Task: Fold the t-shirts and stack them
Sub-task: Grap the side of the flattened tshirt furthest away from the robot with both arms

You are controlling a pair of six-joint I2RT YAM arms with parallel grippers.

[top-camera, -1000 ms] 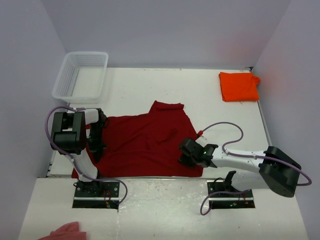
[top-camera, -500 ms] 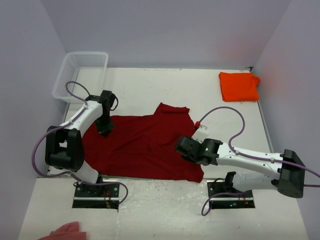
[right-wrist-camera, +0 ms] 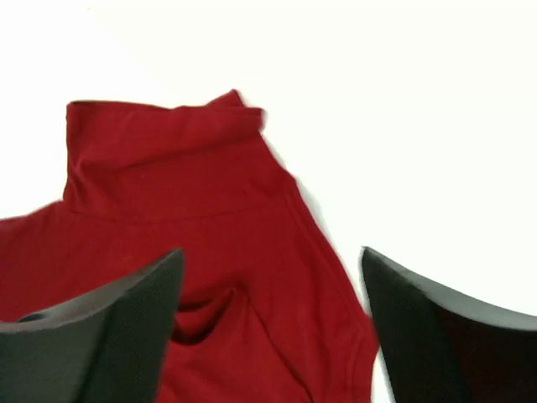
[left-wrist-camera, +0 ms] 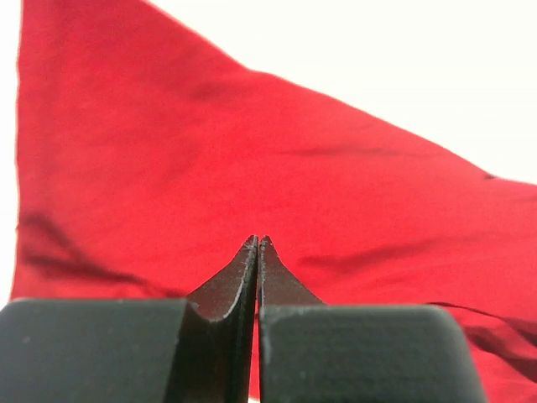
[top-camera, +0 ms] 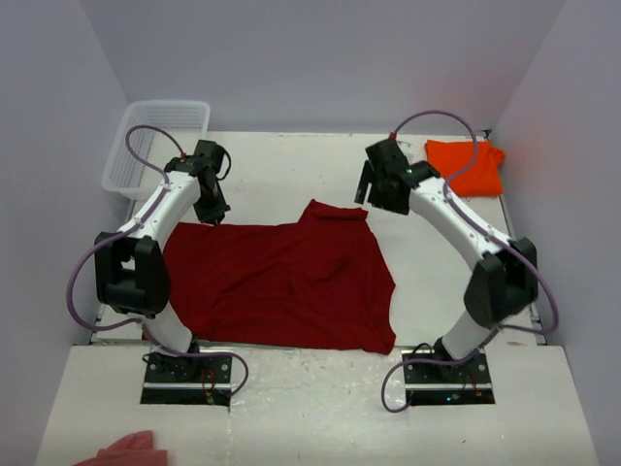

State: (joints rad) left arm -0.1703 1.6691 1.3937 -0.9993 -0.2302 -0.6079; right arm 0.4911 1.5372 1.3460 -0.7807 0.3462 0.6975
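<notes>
Up by the far left corner of the red shirt [top-camera: 281, 282], the left end effector [top-camera: 215, 214] is pointing down with its fingers pinched completely shut. Its own wrist cam is showing this best: the two tips [left-wrist-camera: 258, 245] are meeting in a point with no cloth visibly caught between them, and the red shirt [left-wrist-camera: 252, 168] is spreading out flat behind them. From the overhead cam alone I honestly can't tell whether the tips are touching the fabric.

Over on the other side, the right end effector [top-camera: 374, 194] is hanging just past the shirt's far sleeve, toward the far right. Its wrist view is showing the fingers spread wide [right-wrist-camera: 273, 252] and gripping nothing, with the collar end of the red shirt [right-wrist-camera: 168, 185] lying on white counter below. The overhead is showing that gap too.

Only the top view is giving the whole layout. The red shirt is lying spread open across the near middle of the counter [top-camera: 291, 170], a sleeve pointing away from the arm bases. The orange shirt [top-camera: 464, 167] is sitting folded in the far right corner, well apart from the red one. A white basket [top-camera: 157, 146] is sitting at the far left, and a pink scrap [top-camera: 126, 449] is peeking in at the bottom left edge.
</notes>
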